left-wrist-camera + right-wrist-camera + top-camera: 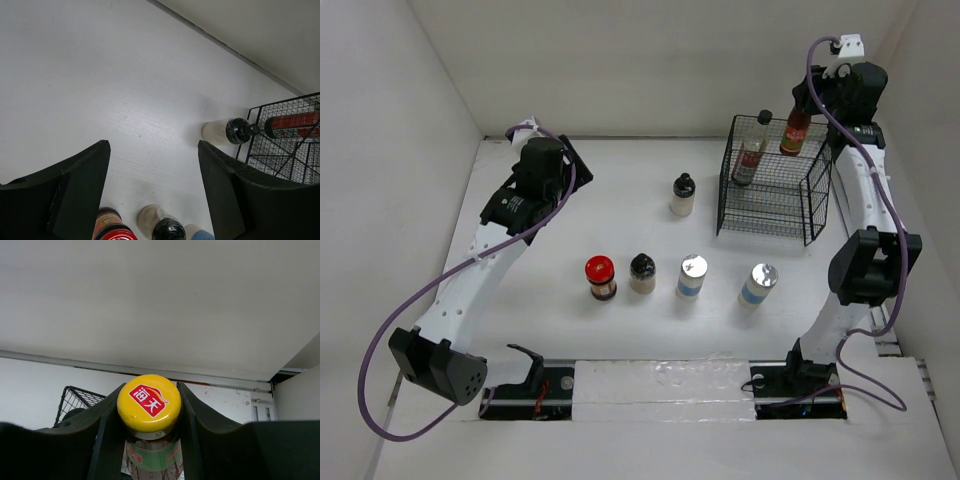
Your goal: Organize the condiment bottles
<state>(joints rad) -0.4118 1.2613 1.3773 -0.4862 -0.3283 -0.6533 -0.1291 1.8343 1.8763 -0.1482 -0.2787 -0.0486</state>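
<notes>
My right gripper (149, 412) is shut on the neck of a tall yellow-capped sauce bottle (149, 402), which it holds up at the back right of the black wire basket (775, 195); the bottle shows red in the top view (796, 130). A second tall black-capped sauce bottle (752, 152) leans in the basket. On the table stand the cream black-capped bottle (683, 195), red-lidded jar (600, 277), black-capped jar (642, 272) and two silver-topped shakers (692, 275) (758, 284). My left gripper (155, 190) is open and empty, at the back left (545, 165).
The basket also shows in the left wrist view (285, 150), with the cream bottle (220, 131) beside it. White walls enclose the table at the back and on both sides. The arm bases stand at the near edge.
</notes>
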